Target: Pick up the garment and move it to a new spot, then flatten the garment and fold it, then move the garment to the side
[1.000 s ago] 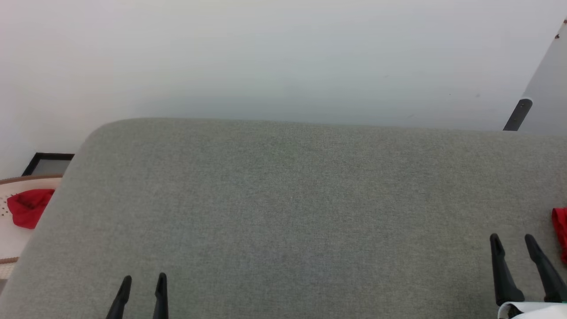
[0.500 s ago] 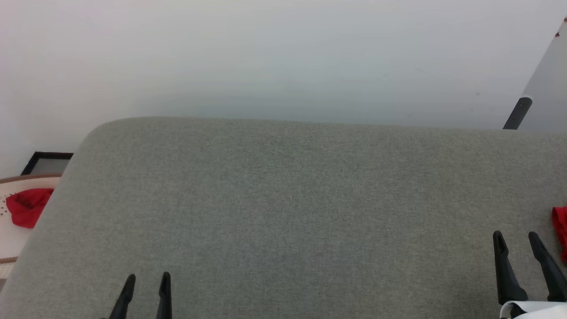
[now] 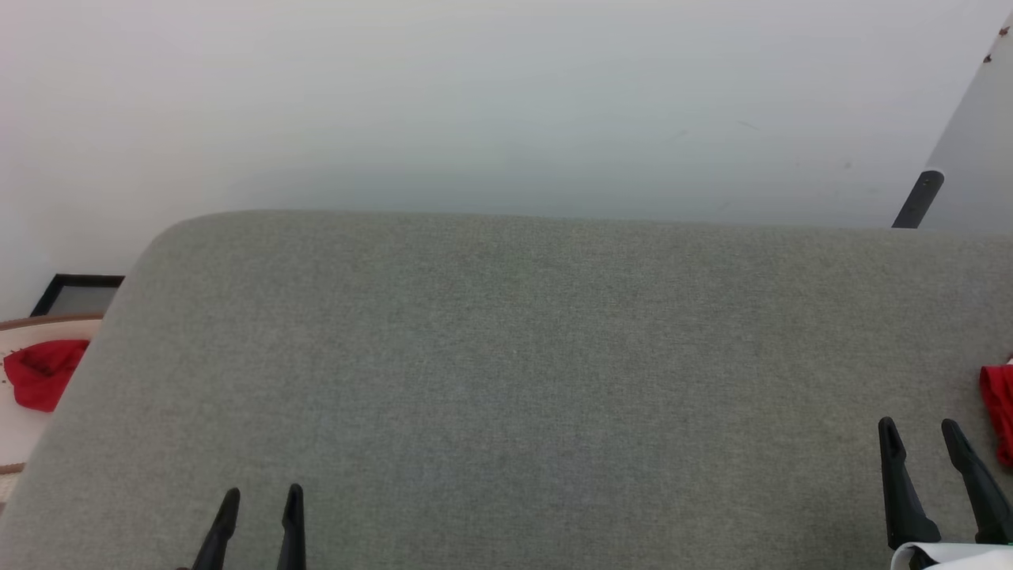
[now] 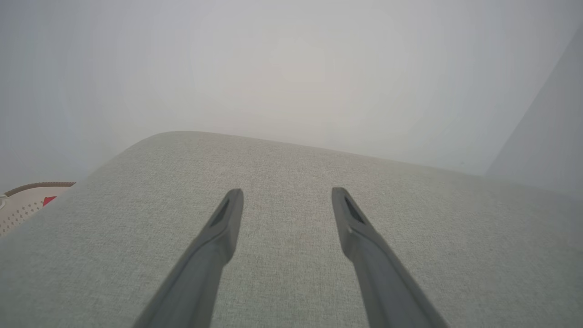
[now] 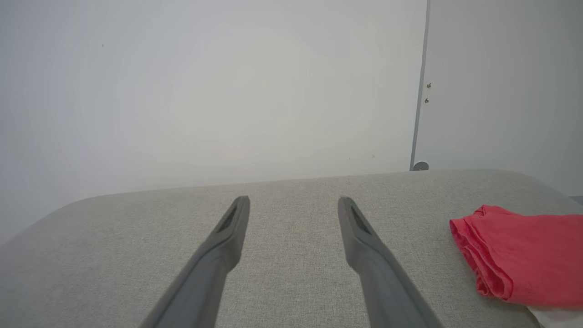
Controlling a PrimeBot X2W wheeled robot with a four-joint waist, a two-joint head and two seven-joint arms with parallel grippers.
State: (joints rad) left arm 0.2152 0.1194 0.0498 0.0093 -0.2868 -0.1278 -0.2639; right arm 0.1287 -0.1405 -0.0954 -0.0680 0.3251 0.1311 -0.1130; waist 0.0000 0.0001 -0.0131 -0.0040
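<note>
- Garment point(image 5: 524, 255): a red cloth bundle with a sliver of white beneath it. It lies at the right-hand end of the grey woven upholstered pad point(image 3: 506, 356), its layered edge turned toward the pad's middle. Lettering and number are not visible, and part of the bundle is cut off by the frame.
- Right tool point(image 3: 917, 427): two long dark fingers spread apart and holding nothing. They are poised over the pad's near right part, near the garment but not touching it.
- Left tool point(image 3: 263, 492): fingers likewise apart and empty, over the pad's near left part and well apart from the garment.
- Small plain red cloth point(image 3: 39, 372): sits in a cream perforated container point(image 3: 16, 427) beyond the pad's left corner. It is not the task's thing.
- Step in hand (judgement): a compact, layered bundle at the pad's right end, with both tools free, suggests the fold and the move to the side are done. How tidy the fold is cannot be told.
- Next move (judgement): probably only keeping the tools clear of the bundle. If a regrasp is needed, the right tool is the nearer; it should approach the pad's right end with fingers spread and close across all layers.
</note>
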